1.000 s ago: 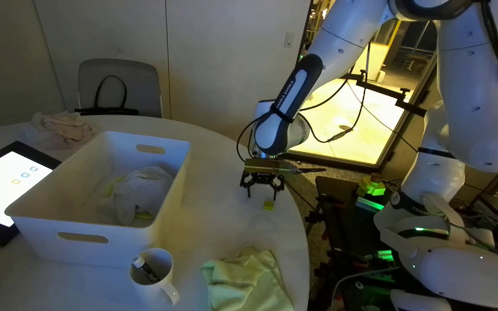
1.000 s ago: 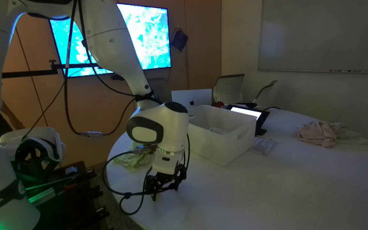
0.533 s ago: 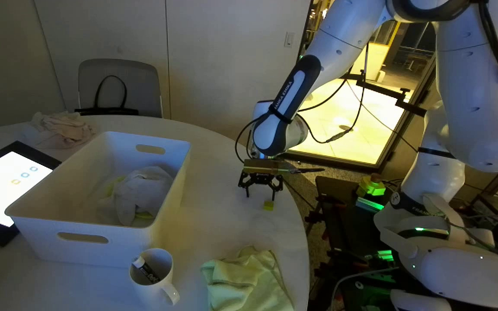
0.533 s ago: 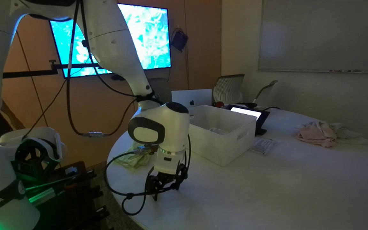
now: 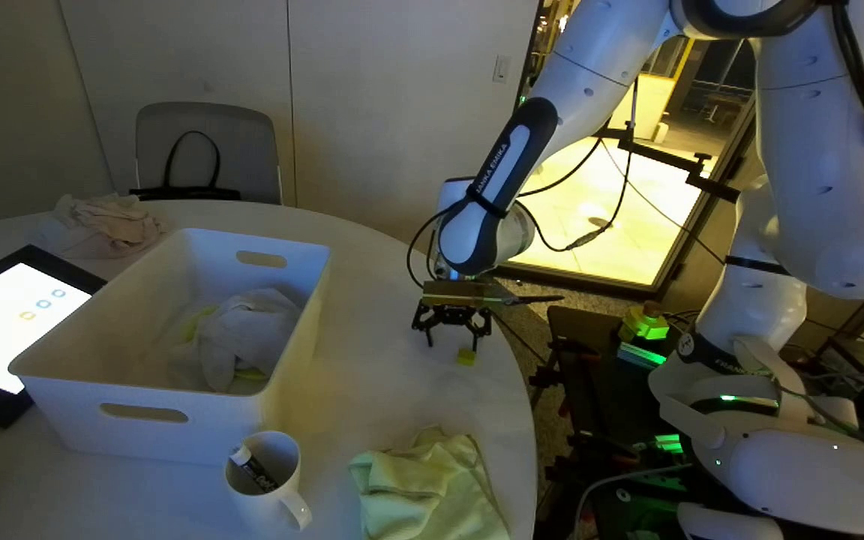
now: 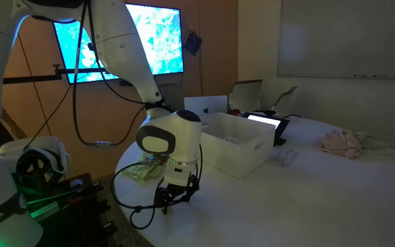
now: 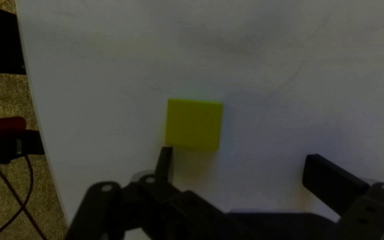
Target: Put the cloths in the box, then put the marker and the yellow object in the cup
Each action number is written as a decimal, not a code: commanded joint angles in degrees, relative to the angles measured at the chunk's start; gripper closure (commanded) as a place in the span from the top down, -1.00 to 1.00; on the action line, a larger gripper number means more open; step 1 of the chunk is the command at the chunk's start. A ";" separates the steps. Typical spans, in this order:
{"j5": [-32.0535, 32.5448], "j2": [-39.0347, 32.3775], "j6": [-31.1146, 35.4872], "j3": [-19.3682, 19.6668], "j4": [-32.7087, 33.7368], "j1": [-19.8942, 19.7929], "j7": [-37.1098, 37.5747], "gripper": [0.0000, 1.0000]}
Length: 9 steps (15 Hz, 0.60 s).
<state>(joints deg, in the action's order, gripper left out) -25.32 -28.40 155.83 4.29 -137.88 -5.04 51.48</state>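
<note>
Can see wide-apart jaws on the gripper [image 7: 239, 153], with the yellow block [image 7: 193, 125] on the table [image 7: 105, 83] right by one fingertip; cannot tell contact. Above the gripper, can read "ANKA EMIKA" on the arm [image 5: 507, 165]. Well apart from it, can find the pale cloth [image 5: 428, 487], the cup [image 5: 258, 514] holding the marker [image 5: 256, 472], label too small, the box [image 5: 214, 424] containing the white-grey cloth [image 5: 248, 337], and, farther off, an Apple-logo laptop [image 6: 205, 104].

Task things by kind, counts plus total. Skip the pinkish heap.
Box: 1
Cup: 1
Marker: 1, in the cup
Yellow block: 1, not in the cup
Cloths: 3, the pale green cloth outside the box, the white-grey cloth and the bright yellow-green cloth inside it, the last mostly hidden, its patches counted as one
Total: 7
</note>
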 commanded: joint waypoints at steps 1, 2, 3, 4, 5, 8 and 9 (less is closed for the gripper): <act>-2.05 0.10 2.24 -1.04 -1.88 1.02 -0.36 1.00; -2.50 0.09 2.79 -1.49 -2.27 1.03 -0.48 1.00; -2.71 0.09 3.06 -1.75 -2.51 1.10 -0.42 1.00; -2.90 0.06 3.19 -2.01 -2.64 1.14 -0.41 1.00; -2.94 0.08 3.30 -2.15 -2.73 1.15 -0.46 1.00; -2.80 0.54 3.56 -2.11 -3.31 1.36 -0.17 1.00; -2.85 0.83 3.70 -2.13 -3.69 1.42 -0.09 1.00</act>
<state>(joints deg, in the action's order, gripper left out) -26.28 -28.25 157.87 2.76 -139.56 -4.62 51.49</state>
